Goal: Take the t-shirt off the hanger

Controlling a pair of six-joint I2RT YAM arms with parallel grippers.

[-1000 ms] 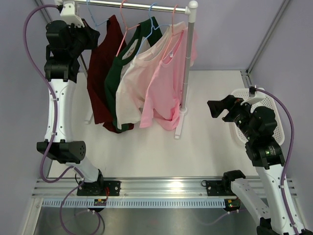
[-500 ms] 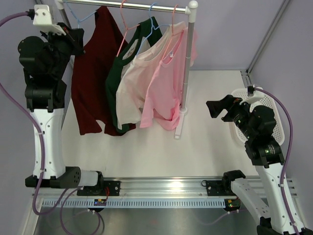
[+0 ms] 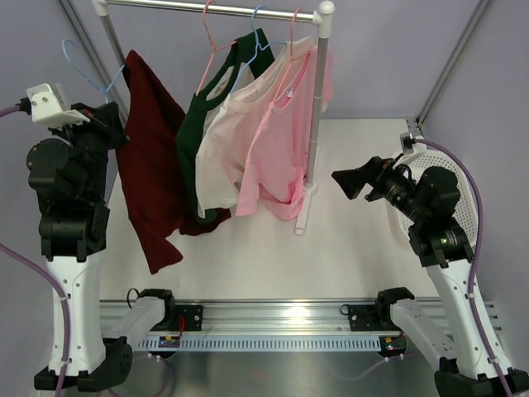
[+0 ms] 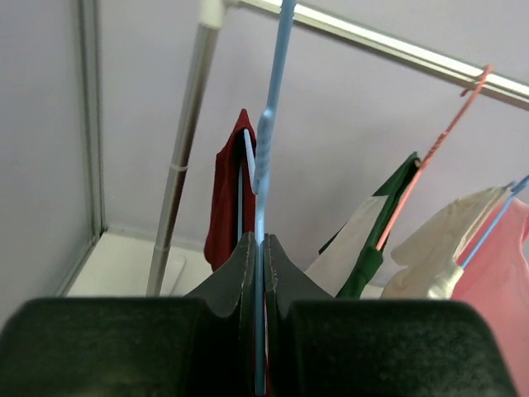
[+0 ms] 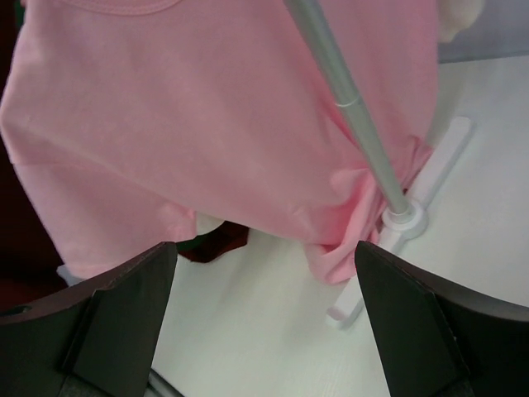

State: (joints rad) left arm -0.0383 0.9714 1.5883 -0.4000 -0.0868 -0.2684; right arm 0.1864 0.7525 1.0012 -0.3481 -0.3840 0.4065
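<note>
While the left hand (image 4: 259, 248) is pinched tight on the blue hanger (image 4: 266, 132), the maroon t-shirt (image 3: 149, 174) hangs from it, clear of the rail (image 3: 215, 8) and left of the green shirt (image 3: 188, 141). Farther right, the right hand (image 3: 345, 184) gapes wide, empty, above the surface (image 3: 347, 256).

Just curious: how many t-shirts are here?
4. Dark red t-shirt, off the rail, on the hanger in the left gripper; green t-shirt, cream t-shirt, pink t-shirt on the rail.
</note>
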